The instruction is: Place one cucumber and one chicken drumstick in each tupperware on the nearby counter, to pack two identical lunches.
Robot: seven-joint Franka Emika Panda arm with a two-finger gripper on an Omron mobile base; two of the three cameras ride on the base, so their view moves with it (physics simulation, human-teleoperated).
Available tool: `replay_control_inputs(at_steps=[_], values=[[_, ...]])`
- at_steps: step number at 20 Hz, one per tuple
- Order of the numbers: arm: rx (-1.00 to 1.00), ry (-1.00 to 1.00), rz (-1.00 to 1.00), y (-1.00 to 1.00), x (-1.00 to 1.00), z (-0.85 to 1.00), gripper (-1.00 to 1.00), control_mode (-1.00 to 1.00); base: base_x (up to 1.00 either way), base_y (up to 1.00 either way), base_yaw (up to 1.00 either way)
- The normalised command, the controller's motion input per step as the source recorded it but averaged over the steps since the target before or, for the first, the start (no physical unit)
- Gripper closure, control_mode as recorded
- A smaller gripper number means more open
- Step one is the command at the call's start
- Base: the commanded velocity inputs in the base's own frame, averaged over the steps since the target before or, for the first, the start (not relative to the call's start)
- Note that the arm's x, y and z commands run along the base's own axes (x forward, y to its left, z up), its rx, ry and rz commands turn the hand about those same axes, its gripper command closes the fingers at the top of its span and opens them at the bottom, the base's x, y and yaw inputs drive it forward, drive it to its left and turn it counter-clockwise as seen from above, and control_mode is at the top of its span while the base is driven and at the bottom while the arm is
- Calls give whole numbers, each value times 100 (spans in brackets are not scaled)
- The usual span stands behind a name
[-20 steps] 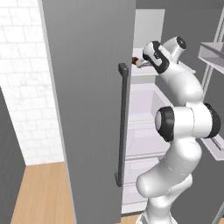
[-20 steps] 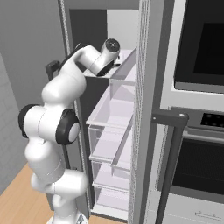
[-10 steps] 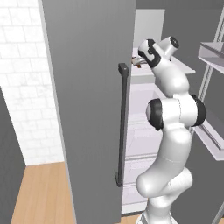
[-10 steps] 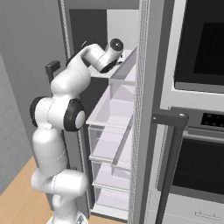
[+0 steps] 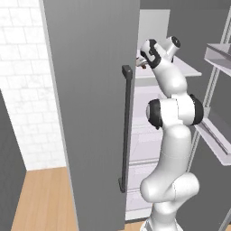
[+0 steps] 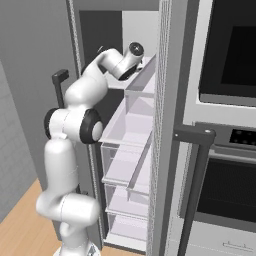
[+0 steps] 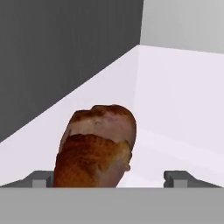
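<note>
Hand (image 7: 111, 179) is wide open, fingertips (image 7: 40, 180) standing apart at either side of the drumstick (image 7: 96, 146), gripping nothing. Drumstick lies on the white fridge shelf (image 7: 175, 131), nearer the left fingertip than the right, whether touching it cannot be told; dark fridge wall (image 7: 65, 52) lies to its left. From the left base camera, the grey door (image 5: 90, 113) with its dark handle (image 5: 125, 131) stands left of the arm (image 5: 173, 113), which reaches onto the upper shelf. Right base camera shows an oven (image 6: 225, 125) right of the fridge.
</note>
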Motion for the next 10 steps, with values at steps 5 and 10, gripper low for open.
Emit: replay_control_inputs(at_steps=[5, 10], values=[[-5, 0, 1, 0, 16, -26, 100, -100, 0, 0, 0], [-3, 0, 1, 0, 0, -29, 100, -100, 0, 0, 0]])
